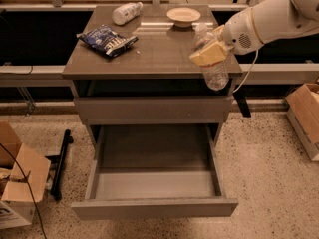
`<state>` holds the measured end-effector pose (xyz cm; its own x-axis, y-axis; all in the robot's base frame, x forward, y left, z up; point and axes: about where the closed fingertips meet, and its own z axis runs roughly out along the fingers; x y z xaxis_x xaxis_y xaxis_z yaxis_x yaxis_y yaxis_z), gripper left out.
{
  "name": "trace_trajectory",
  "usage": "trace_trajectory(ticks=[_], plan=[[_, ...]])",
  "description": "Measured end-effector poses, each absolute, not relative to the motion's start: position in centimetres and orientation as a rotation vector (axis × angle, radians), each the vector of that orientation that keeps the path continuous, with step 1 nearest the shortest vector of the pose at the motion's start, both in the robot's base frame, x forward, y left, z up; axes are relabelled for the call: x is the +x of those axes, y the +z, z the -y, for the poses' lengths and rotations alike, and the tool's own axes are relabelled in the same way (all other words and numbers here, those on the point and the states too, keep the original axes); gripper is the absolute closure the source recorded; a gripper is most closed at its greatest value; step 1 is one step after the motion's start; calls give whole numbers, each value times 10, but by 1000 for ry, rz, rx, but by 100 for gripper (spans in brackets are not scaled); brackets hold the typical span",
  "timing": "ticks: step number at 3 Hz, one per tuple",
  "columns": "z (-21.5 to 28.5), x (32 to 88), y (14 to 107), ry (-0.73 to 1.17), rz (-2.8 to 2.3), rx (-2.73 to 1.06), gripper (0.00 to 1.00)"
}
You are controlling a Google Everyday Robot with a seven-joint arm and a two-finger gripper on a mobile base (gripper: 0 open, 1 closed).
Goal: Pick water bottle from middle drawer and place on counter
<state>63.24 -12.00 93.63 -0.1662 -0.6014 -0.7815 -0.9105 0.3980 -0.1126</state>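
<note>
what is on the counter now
Blue snack bag, white bottle lying down, bowl. The gripper holds the water bottle at the counter's right front edge, hiding a little of it.

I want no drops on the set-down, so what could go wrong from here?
1. The gripper holds the water bottle tilted near the counter's front right corner, with its base showing over the edge. Released there, it may tip off, perhaps into the open drawer below.
2. Carried further in, it could bump the bowl just behind.
</note>
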Motion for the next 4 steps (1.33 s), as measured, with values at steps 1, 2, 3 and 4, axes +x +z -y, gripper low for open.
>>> trace_trajectory(ticks=[1,2,3,4], plan=[[134,681,953,229,-1833,-1454,100],[134,714,967,79,-1767,-1557,100],[126,744,952,65,-1694,-1605,81],[121,767,924,96,-1659,-1603,58]])
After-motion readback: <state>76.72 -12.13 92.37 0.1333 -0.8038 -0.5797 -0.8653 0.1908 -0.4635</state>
